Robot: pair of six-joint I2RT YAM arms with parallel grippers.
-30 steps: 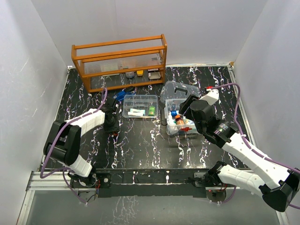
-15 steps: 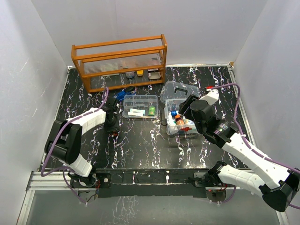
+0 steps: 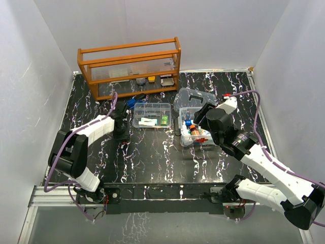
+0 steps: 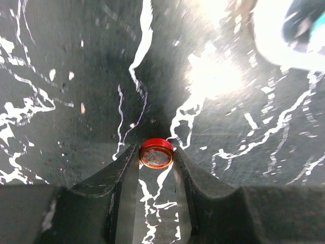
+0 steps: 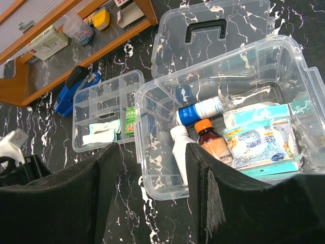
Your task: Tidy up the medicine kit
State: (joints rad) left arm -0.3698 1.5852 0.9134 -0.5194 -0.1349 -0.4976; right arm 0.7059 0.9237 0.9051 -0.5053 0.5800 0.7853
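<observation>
While the left tool (image 4: 155, 150) is closed on a small red-rimmed disc (image 4: 156, 157) low over the bench (image 4: 76, 76), the right tool (image 5: 152, 152) hangs open and empty above the clear box (image 5: 264, 47). The tray insert (image 5: 84, 101) lies just left of the box, and the lid (image 5: 172, 30) lies behind it.

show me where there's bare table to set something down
Widest bare table: the front strip, near side of tray insert and open box. Also the far right corner beyond the lid. Crowded: between orange rack and tray, where the blue stapler lies. Left pincer grips a red disc.
</observation>
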